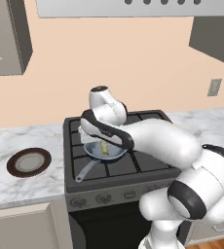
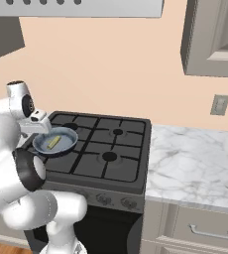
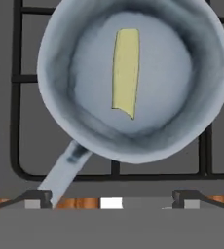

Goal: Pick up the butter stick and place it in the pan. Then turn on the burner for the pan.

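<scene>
Above the pan your tool hangs with its jaws spread wide, grasping nothing and touching nothing; you see the butter stick, pale yellow and slim, lying flat on the pan's grey-blue floor; the pan sits on the stove's front-left grate; no readable writing shows.

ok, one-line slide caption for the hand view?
Butter stick lying in the pan on the stove grate, open gripper above.
</scene>
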Robot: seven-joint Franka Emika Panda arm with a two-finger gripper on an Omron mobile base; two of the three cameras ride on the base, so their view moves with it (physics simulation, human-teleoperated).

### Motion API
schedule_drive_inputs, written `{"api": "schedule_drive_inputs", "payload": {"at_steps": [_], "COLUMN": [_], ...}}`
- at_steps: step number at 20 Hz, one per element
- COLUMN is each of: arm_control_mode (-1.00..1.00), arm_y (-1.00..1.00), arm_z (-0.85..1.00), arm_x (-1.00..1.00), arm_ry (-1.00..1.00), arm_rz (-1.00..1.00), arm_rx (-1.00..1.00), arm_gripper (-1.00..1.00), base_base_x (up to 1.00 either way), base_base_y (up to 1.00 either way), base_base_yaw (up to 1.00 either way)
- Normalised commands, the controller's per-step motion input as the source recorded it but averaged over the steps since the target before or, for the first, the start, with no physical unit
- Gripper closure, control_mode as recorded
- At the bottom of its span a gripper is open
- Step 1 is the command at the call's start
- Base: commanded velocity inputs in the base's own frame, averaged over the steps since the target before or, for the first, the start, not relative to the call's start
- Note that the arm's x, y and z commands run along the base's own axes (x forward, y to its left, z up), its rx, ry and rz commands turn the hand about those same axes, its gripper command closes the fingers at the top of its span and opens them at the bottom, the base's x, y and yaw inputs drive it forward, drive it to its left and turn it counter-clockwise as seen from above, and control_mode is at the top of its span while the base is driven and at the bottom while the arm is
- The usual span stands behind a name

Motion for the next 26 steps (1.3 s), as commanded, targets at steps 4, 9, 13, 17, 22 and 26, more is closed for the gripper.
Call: {"api": "schedule_drive_inputs", "payload": {"at_steps": [4,9,13,17,22,26], "arm_control_mode": [-1.0,-1.0,-1.0,-1.0,-1.0,-1.0], "arm_y": [0.4,0.48,0.45,0.26,0.04,0.02], "arm_z": [0.06,0.0,0.0,-0.04,-0.18,-0.24], "arm_x": [-1.0,-1.0,-1.0,-0.88,-0.45,-0.4], "arm_ry": [-0.26,-0.26,-0.21,-0.17,-0.14,-0.19], "arm_rz": [0.0,0.0,0.0,0.0,0.0,0.04], "arm_rx": [-0.13,-0.1,-0.08,-0.04,-0.01,0.0], "arm_gripper": [-1.0,-1.0,-1.0,-1.0,-1.0,-1.0], "base_base_x": [0.0,0.0,0.0,0.0,0.0,0.0], "base_base_y": [0.0,0.0,0.0,0.0,0.0,0.0], "base_base_yaw": [0.0,0.0,0.0,0.0,0.0,0.0]}}
